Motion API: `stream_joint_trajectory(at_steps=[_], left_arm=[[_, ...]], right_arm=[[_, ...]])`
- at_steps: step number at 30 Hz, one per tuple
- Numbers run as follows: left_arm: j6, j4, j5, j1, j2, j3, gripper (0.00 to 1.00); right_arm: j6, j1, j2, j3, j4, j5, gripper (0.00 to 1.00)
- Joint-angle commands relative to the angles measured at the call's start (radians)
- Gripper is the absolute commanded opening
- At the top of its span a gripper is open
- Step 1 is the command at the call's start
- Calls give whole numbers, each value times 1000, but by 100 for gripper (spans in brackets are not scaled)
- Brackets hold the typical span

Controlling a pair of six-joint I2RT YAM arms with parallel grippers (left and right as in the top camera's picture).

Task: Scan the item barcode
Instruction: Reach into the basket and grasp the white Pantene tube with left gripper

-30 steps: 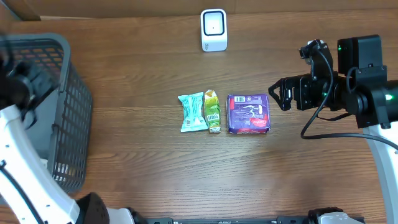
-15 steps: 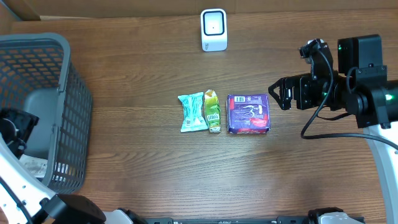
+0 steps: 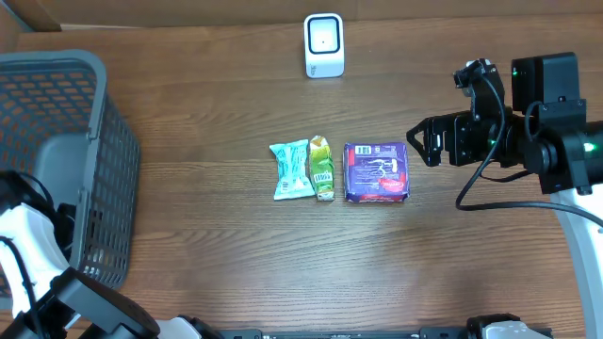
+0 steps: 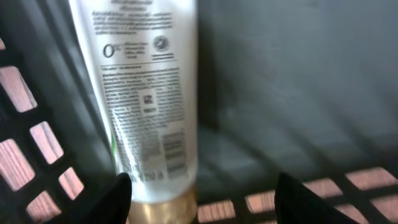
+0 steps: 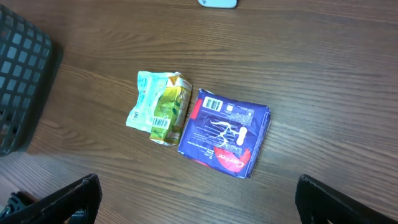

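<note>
- The right gripper [image 5: 196, 202] hangs above the table [image 3: 217, 273] with its fingers spread as wide as they go and nothing between them.
- Nearest to it is the purple packet [image 5: 225, 134], lying flat on the wood just ahead of and below the fingertips. It is not touched. A barcode shows on its upper face, at the end farthest from the gripper.
- Just past that packet, on its far side from the gripper, lies the green packet [image 5: 166, 106], edge to edge with it. The teal packet [image 5: 144, 99] is pressed against the green one, one place farther out.
- Farther from the gripper, well apart from the packets, stands the white scanner [image 3: 323, 44] with nothing in front of it.
- Farthest from it, across the table, is the grey basket [image 3: 94, 141]. The left gripper [image 4: 202, 199] is down inside it, fingers apart and clamping nothing. A white tube [image 4: 149, 93] lies just ahead of them, its gold cap close to one fingertip.
- Progress, as I judge it: the tube in the basket is just being reached for, while three packets wait unscanned.
- Likely next is the white tube, which the left gripper must pick up and show its barcode to the scanner.
</note>
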Motion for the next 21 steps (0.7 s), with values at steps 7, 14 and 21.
stream_joint_trajectory(at_steps=[7,14,21], left_arm=[[-50,52,-72,23,-4,-80,75],[-50,60,-107,23,-1,-80,89],[-50,99,-118,23,32,-82,90]], right_arm=[[2,4,51,16,5,-6,100],[4,4,101,16,5,-28,100],[3,4,110,16,6,-27,100]])
